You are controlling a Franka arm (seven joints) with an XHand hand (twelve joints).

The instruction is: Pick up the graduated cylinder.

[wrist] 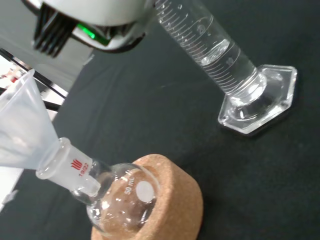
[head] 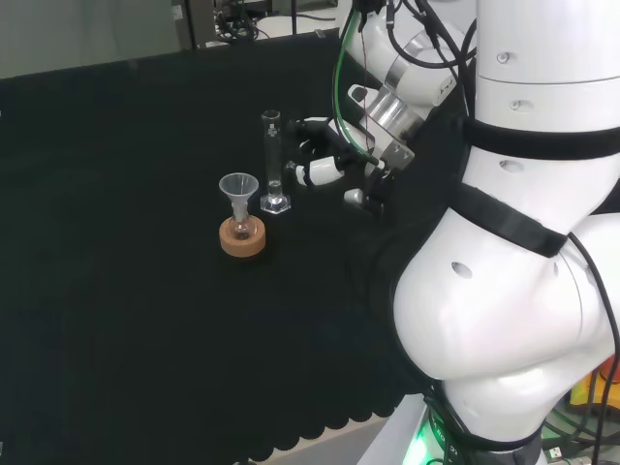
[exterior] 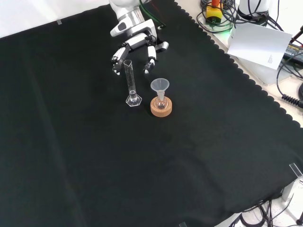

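Black and white, the hand (exterior: 137,47) hangs over the tabletop (exterior: 71,156) with its fingers (head: 320,172) relaxed and spread downward, holding nothing. In the front view its fingertips are near the upper part of the graduated cylinder (exterior: 131,85), just behind it, and I cannot tell if one of them touches the glass. The graduated cylinder stands upright on its hexagonal foot on the black cloth, and the wrist view shows some clear liquid in its lower part. Just beside it, to the right in the front view, a small round flask (exterior: 161,102) sits in a cork ring (exterior: 161,109). A clear funnel (exterior: 160,86) stands in the neck of the flask.
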